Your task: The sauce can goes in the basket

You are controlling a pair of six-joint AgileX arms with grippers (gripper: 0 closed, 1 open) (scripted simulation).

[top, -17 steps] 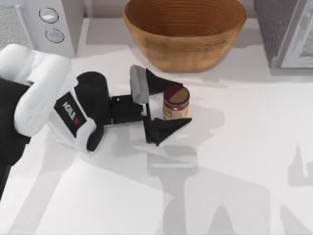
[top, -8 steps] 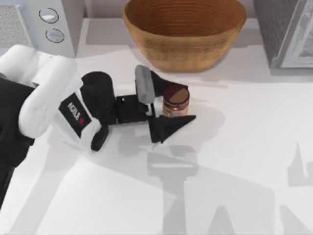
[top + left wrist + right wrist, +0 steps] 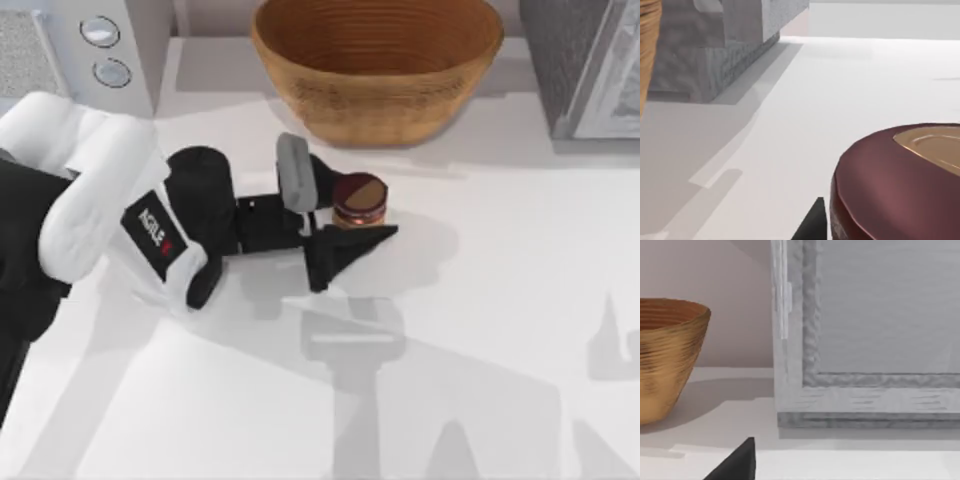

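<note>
The small dark-brown cylindrical sauce can [image 3: 359,201] stands upright on the white desk [image 3: 500,300], near the middle, just in front of the large round tan-brown woven wicker basket [image 3: 377,65] and apart from it. From above, the can shows a round maroon-brown lid with a lighter tan-gold patch on one half, and below the rim a thin strip of orange label. In the left wrist view the lid [image 3: 900,185] looms close, its domed maroon edge glossy, with a raised golden disc set into its top.

The left hand [image 3: 345,210] lies low over the desk with its black fingers [image 3: 345,250] closed in on the can from both sides, one finger toward the basket and the other toward the near edge, both against the can's wall.

The basket sits at the far edge of the desk, its ribbed inner rings showing. In the right wrist view, a dark fingertip [image 3: 737,462] of the right hand pokes in; I cannot tell how that hand's fingers stand.
</note>
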